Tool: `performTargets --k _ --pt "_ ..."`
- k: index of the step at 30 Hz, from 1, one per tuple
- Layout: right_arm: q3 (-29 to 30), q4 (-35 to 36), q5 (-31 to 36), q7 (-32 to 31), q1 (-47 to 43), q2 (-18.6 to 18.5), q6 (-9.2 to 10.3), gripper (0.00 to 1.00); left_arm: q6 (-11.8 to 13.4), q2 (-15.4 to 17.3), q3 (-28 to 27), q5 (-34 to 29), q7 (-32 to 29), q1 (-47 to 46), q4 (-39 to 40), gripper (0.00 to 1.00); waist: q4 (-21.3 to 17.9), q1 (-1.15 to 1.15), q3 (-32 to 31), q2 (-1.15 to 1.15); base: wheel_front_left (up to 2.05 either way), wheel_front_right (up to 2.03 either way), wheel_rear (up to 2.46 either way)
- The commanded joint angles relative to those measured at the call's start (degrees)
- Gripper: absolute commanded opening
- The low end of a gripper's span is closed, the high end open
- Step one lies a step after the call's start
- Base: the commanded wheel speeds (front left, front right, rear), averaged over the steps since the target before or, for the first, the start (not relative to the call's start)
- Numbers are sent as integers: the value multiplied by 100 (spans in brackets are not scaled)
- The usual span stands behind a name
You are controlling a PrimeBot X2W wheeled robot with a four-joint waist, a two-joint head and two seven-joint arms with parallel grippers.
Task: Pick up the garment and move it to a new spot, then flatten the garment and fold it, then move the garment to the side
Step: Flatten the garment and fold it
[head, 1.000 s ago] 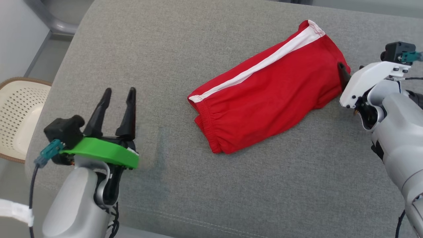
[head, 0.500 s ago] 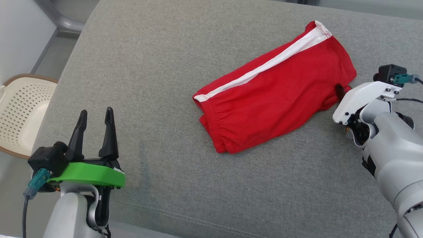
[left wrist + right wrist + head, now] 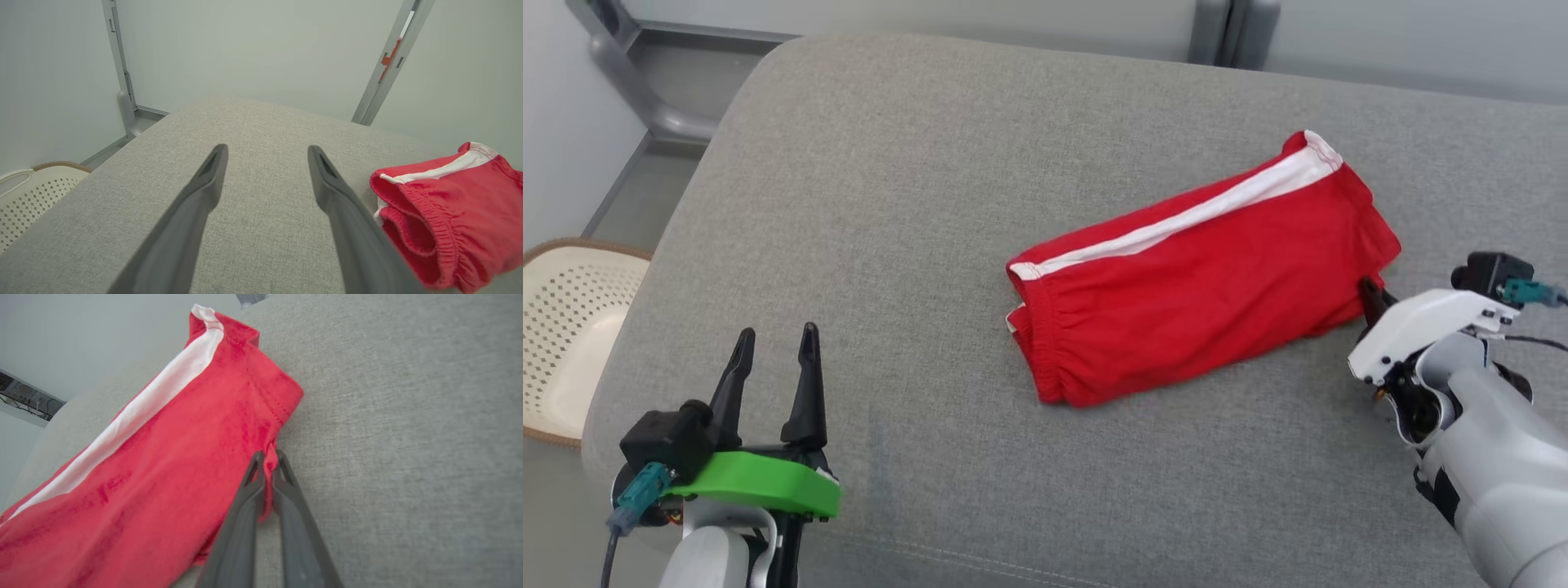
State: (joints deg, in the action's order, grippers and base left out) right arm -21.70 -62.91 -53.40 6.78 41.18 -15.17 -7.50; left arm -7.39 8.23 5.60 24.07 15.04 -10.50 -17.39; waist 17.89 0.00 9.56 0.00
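Note:
The garment [image 3: 1201, 269], red shorts with a white side stripe, lies folded on the grey cushion [image 3: 915, 163], waistband toward the left. In the right wrist view my right gripper [image 3: 267, 457] is shut on a pinch of the garment's [image 3: 163, 457] hem edge. The head view has that gripper [image 3: 1368, 290] at the shorts' right end, its fingertips showing past the white wrist housing. My left gripper [image 3: 774, 343] stands open over bare cushion at the lower left, well apart from the shorts. From the left wrist, its open fingers [image 3: 212, 171] point past the elastic waistband [image 3: 425, 220] at right.
A cream perforated basket [image 3: 564, 327] sits on the floor left of the cushion. Grey metal frame posts [image 3: 1217, 33] stand behind the cushion. The cushion's front edge runs close to my left arm.
My right gripper has shut on the garment's right hem, where its fingers were open a second ago. The head camera has shifted, so the whole scene sits lower in the picture.

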Motion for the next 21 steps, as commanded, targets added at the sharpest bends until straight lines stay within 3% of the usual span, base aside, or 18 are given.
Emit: performTargets --k 1,13,21 --pt "-5 114 -118 44 -243 -81 4 0 -22 56 -23 -59 15 152 -4 100 -291 0 -318 0 0 0 0" --pt "104 1040 -952 355 -2005 -584 5 0 -22 -13 -74 -198 15 725 64 100 -838 0 -910 0 0 0 0" --pt "262 1073 -1145 514 -2293 -727 4 0 -22 36 -52 -246 15 812 85 100 -934 0 -962 0 0 0 0"
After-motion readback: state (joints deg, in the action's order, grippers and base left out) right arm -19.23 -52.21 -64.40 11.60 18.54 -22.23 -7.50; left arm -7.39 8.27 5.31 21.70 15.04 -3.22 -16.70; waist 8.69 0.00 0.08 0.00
